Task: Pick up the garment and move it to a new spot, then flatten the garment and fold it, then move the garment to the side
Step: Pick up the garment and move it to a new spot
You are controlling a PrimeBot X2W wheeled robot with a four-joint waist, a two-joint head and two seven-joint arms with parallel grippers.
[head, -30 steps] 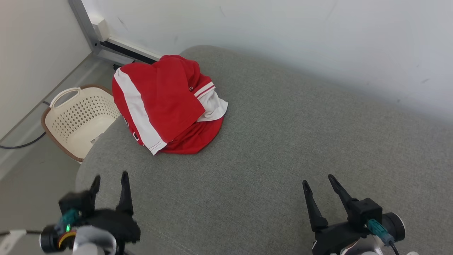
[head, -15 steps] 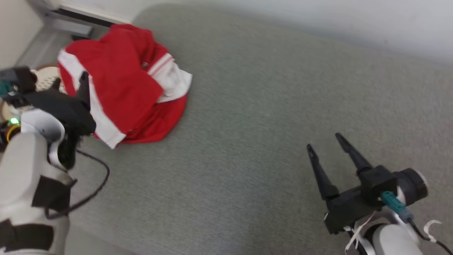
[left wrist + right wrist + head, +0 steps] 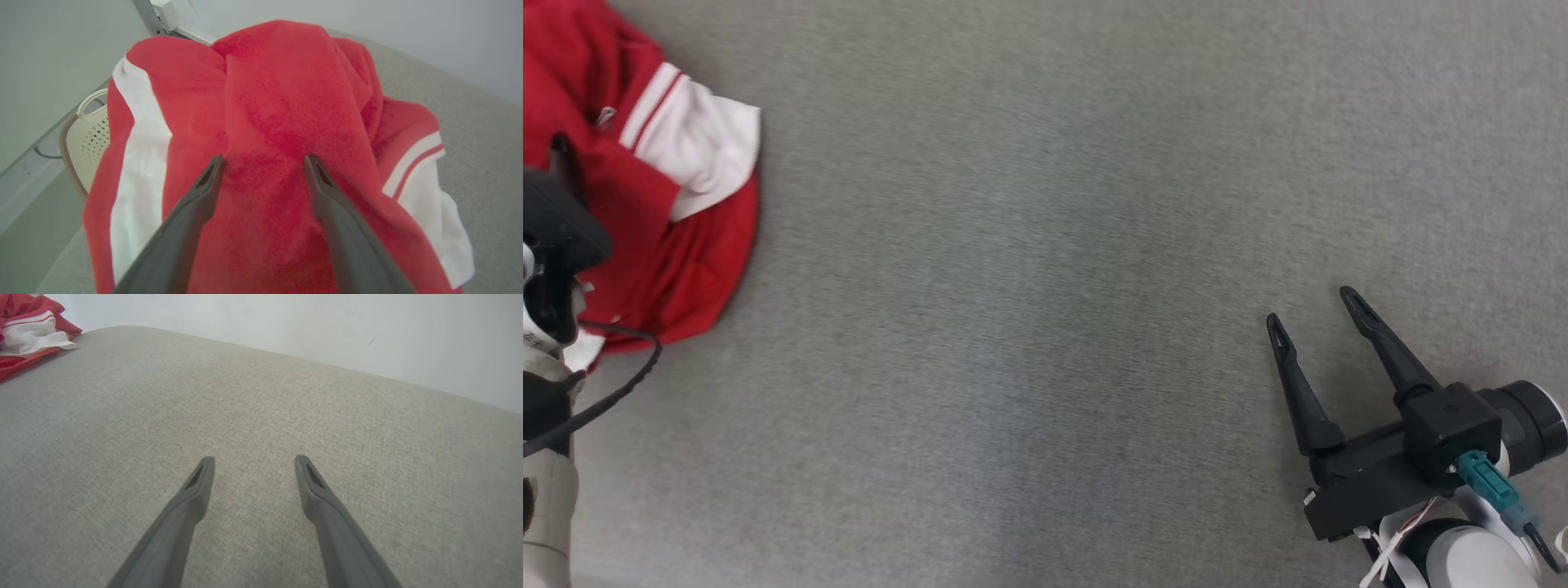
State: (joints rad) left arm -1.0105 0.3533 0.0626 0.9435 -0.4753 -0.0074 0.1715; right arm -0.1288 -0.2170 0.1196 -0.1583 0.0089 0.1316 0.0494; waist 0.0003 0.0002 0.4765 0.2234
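The garment (image 3: 662, 204) is a red top with white stripes, crumpled in a heap at the left edge of the head view. My left gripper (image 3: 263, 159) hangs open right over the heap (image 3: 278, 102), its two dark fingers spread with red cloth behind them; I cannot tell whether they touch it. In the head view its dark body (image 3: 556, 229) sits over the garment's left part. My right gripper (image 3: 1311, 306) stands open at the lower right above the bare grey cushion, far from the garment, with nothing between its fingers (image 3: 254, 459). The garment's white sleeve (image 3: 28, 335) shows at that view's far left.
A wide grey upholstered surface (image 3: 1045, 327) stretches between the garment and my right gripper. A cream perforated basket (image 3: 88, 134) stands on the floor beyond the cushion's left edge. A pale wall (image 3: 286, 318) runs behind. A black cable (image 3: 621, 384) loops from my left arm.
The head camera has tilted down, shifting the whole picture. My left arm has moved from the lower left to the garment. Both grippers stay open.
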